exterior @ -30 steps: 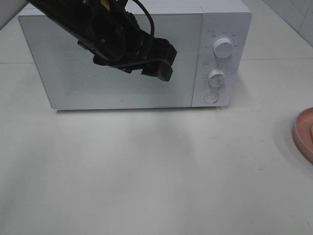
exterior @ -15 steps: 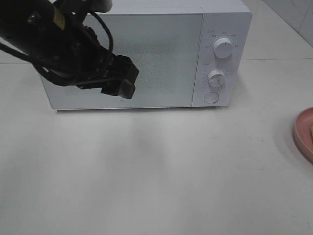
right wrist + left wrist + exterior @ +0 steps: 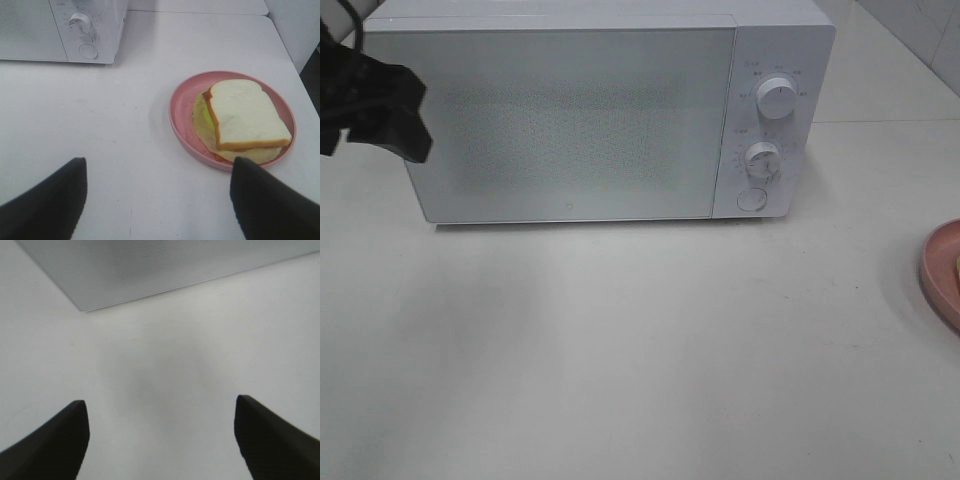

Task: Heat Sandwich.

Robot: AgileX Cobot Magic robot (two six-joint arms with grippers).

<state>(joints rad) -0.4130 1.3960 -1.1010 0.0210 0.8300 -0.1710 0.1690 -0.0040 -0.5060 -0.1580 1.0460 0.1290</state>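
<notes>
The sandwich [image 3: 245, 117] is white bread over pale yellow-green and orange layers, and it lies on a round pink plate [image 3: 181, 112]. In the right wrist view my right gripper [image 3: 157, 200] hovers open over the table, short of the plate and holding nothing. The white microwave [image 3: 570, 120] stands at the back with its door shut. My left gripper [image 3: 405, 140] is at the far left, by the microwave's left end. In the left wrist view the left gripper [image 3: 160, 440] is open and empty above the bare table.
Two dials [image 3: 777, 98] [image 3: 762, 158] and a round button [image 3: 752, 199] sit on the microwave's right panel. In the high view only the plate's rim [image 3: 938, 270] shows at the right edge. The table [image 3: 640, 350] is white.
My left arm has swung from in front of the microwave door to the far left edge of the high view. The microwave and the plate have not moved.
</notes>
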